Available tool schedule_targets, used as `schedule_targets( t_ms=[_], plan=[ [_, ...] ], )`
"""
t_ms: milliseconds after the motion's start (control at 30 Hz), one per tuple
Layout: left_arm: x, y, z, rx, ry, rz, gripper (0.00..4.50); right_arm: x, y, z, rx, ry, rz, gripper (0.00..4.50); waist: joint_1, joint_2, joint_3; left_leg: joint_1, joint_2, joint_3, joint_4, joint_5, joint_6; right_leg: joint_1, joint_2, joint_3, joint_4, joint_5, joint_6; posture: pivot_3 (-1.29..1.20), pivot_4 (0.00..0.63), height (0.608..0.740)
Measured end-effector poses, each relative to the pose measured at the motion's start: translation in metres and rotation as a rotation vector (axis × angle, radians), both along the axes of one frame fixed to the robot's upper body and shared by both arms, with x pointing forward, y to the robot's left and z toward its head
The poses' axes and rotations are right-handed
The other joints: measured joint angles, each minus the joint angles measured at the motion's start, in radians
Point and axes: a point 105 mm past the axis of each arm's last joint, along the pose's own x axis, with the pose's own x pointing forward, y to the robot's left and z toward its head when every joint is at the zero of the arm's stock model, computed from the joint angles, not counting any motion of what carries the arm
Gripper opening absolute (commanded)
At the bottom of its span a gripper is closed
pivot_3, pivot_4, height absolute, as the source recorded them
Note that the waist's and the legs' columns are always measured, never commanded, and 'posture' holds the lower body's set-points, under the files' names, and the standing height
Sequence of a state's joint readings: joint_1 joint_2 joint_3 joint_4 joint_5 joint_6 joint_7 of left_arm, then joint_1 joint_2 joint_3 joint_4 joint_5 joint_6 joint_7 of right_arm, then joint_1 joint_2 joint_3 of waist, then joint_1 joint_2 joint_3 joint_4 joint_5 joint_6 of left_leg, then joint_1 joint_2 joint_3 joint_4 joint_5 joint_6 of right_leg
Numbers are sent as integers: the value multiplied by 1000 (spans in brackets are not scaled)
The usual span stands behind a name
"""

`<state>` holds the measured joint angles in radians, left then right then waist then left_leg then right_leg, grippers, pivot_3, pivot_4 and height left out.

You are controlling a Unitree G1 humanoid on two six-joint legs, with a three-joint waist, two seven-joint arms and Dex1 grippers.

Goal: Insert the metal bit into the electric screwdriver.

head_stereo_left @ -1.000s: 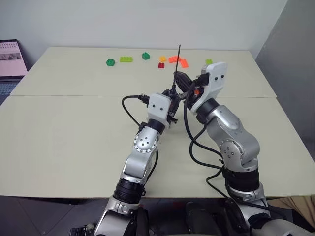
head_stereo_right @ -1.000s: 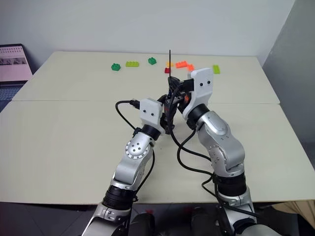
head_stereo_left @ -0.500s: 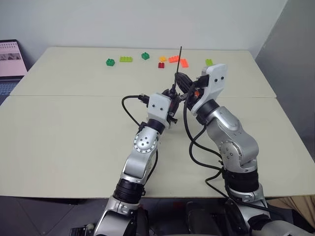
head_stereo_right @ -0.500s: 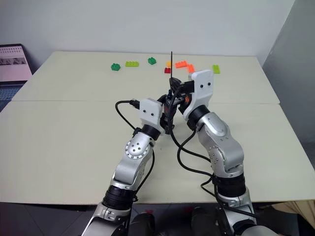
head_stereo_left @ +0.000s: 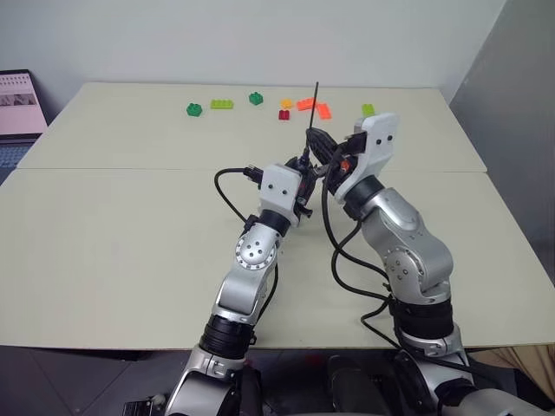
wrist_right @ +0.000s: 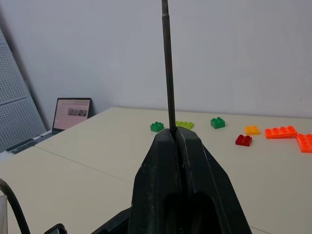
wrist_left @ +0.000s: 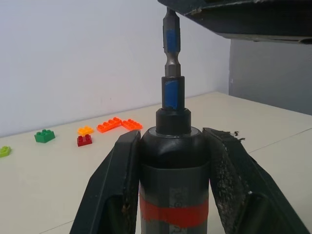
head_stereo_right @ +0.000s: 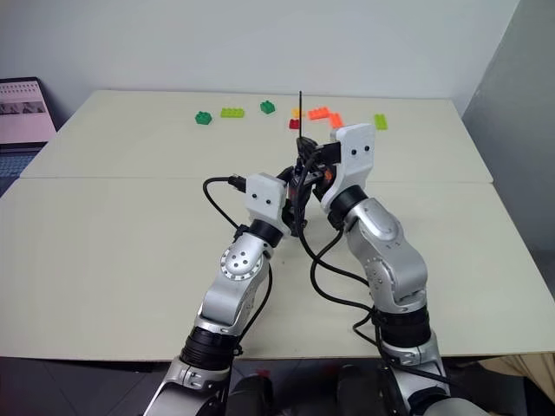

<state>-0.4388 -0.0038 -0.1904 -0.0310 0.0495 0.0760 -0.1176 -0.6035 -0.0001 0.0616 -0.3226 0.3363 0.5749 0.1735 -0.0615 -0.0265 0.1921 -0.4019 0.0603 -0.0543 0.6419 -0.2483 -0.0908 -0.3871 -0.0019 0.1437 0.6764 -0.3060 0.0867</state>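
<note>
1. The work surface is a big pale cream table [head_stereo_left: 130, 225] with a matte top, and a thin seam runs straight across it from side to side.
2. All the small stuff sits in a loose row near the far edge: a dark green toy brick [head_stereo_left: 195, 109], a flat lime green brick [head_stereo_left: 223, 105] just beside it, then another dark green brick [head_stereo_left: 256, 99].
3. Further right there's a little red brick [head_stereo_left: 284, 114] with a small yellow-orange brick [head_stereo_left: 287, 104] right behind it, a long orange brick [head_stereo_left: 306, 105] touching a second orange brick [head_stereo_left: 324, 110], and a lime green brick [head_stereo_left: 368, 109] off at the end.
</note>
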Motion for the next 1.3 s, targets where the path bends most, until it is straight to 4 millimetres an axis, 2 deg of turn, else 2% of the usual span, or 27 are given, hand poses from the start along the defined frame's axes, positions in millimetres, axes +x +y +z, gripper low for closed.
schedule_targets(
  t_ms=[1300],
  plan=[
    [0, 0, 0, 1, -2, 0, 1632, 3, -2, -3, -5, -1, -24, 0, -1, 0, 0, 0, 0, 0, -2, 0, 0, 0, 0, 0, -2, 0, 0, 0, 150, 740]
  ],
)
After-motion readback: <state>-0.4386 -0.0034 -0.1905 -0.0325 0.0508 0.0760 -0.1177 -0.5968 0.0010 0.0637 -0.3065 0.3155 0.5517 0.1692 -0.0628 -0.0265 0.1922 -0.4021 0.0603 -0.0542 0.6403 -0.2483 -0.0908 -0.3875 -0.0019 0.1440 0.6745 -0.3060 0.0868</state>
